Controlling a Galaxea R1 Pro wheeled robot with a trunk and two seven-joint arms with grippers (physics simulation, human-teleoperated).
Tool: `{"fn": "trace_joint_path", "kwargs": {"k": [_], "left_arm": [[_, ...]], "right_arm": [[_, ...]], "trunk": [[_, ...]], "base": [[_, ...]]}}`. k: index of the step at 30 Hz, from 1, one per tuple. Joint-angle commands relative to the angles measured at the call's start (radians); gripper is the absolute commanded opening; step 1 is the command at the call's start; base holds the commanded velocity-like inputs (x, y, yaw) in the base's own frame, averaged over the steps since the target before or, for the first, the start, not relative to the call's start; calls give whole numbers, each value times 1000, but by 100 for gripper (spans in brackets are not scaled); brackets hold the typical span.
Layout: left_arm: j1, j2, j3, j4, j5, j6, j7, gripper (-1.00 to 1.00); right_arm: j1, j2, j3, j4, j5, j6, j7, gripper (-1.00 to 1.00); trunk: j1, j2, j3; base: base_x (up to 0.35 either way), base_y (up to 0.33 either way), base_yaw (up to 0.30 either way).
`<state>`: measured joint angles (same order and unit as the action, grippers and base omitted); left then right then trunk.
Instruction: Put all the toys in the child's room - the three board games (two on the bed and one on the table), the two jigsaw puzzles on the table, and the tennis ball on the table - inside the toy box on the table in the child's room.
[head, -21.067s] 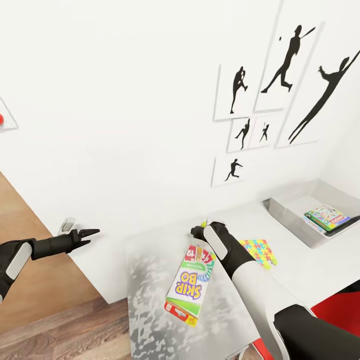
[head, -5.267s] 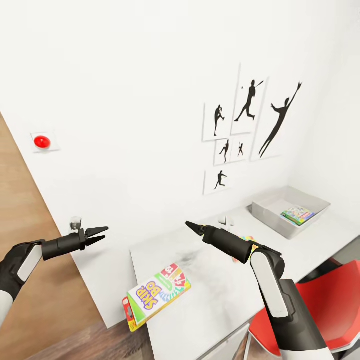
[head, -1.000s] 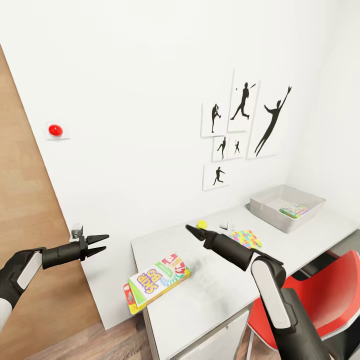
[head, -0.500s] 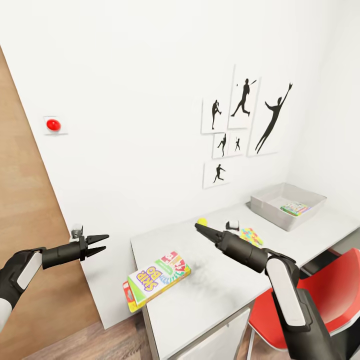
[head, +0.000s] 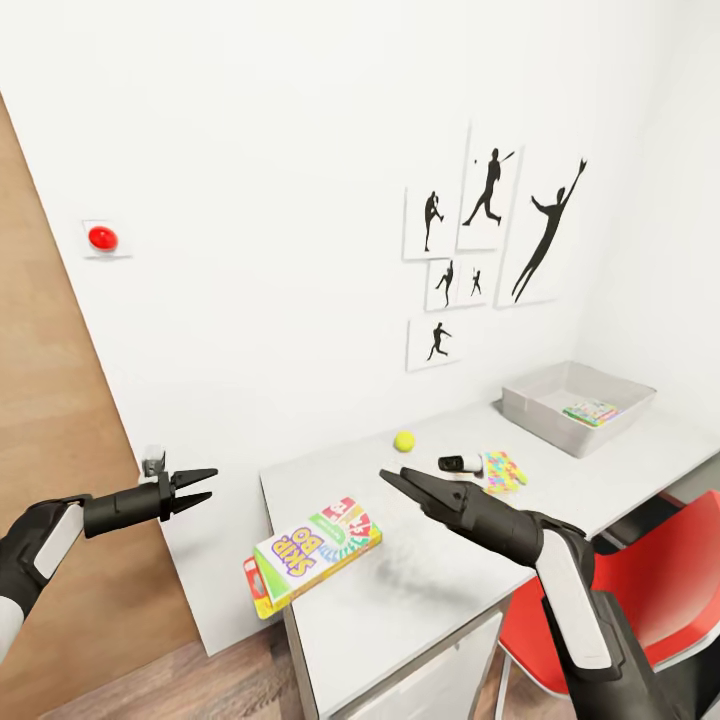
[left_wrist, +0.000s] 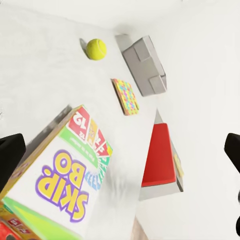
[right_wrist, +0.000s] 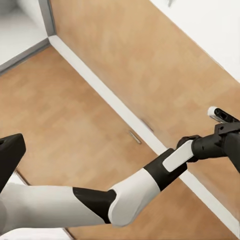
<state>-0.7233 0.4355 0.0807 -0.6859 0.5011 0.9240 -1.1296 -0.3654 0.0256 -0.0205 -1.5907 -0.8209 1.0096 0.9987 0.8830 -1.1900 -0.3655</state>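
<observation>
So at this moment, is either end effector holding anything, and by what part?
Nothing is held. The left end effector and the right end effector are both open and empty; the card game box lies on the table.

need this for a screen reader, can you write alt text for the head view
Two black robot arms reach over a white table by a white wall, both empty, fingers parted. On it lie a Skip-Bo box overhanging the left edge, a yellow ball, a jigsaw puzzle and a grey bin.

bright, even light | soft faint shadows | sharp render | no glare
</observation>
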Motion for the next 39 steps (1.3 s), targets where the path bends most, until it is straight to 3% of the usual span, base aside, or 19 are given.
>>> {"fn": "trace_joint_path", "kwargs": {"k": [1, 39], "left_arm": [[-1, 0, 0, 0, 2, 5, -2, 100], [-1, 0, -1, 0, 2, 4, 7, 100]], "right_arm": [[2, 1, -4, 0, 3, 5, 18, 100], [9, 12, -10, 0, 5, -11, 45, 100]], "trunk": [[4, -8, -4], [150, -274, -123]], "base": [[0, 0, 0], [0, 0, 0]]}}
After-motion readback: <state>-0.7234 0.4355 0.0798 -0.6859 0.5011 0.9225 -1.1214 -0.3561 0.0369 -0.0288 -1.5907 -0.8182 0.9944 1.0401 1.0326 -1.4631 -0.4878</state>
